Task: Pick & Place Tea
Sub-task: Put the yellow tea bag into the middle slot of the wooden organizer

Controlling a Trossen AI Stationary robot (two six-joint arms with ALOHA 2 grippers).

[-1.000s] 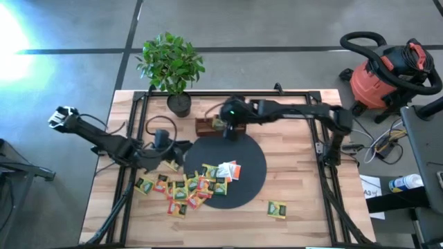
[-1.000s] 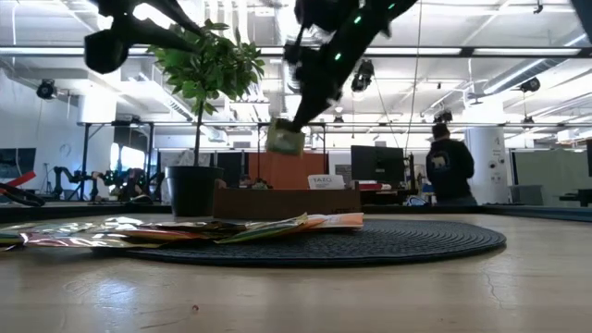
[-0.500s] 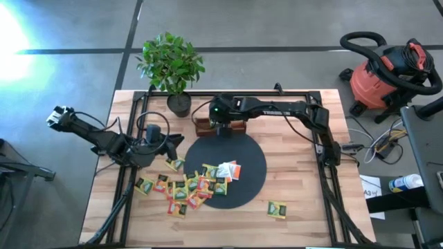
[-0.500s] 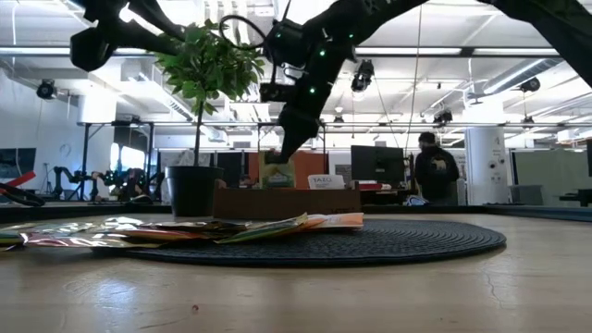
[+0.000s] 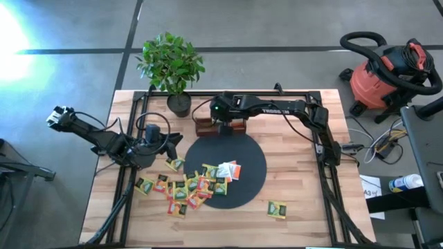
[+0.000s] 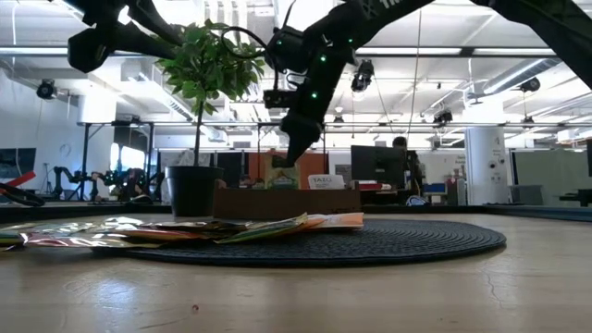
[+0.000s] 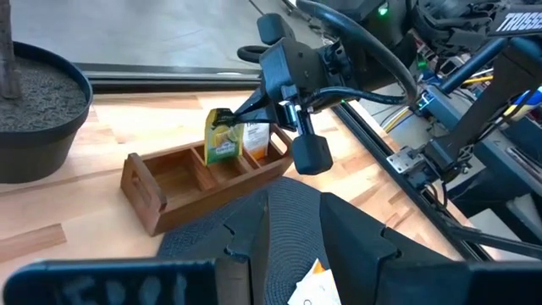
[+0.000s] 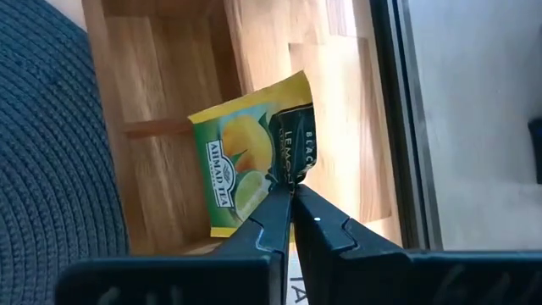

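Nearest, loose tea sachets are lying at centre-left of the high view, across the black disc's left edge. Left gripper is hovering above them, fingers apart. Farther back, right gripper is clamping a green-yellow sachet upright in the wooden tray

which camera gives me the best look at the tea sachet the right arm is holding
The right wrist view: the green and yellow sachet is large in it, pinched in the right tool over the wooden tray. The left wrist view shows it smaller, the low view partly, the high view not at all.
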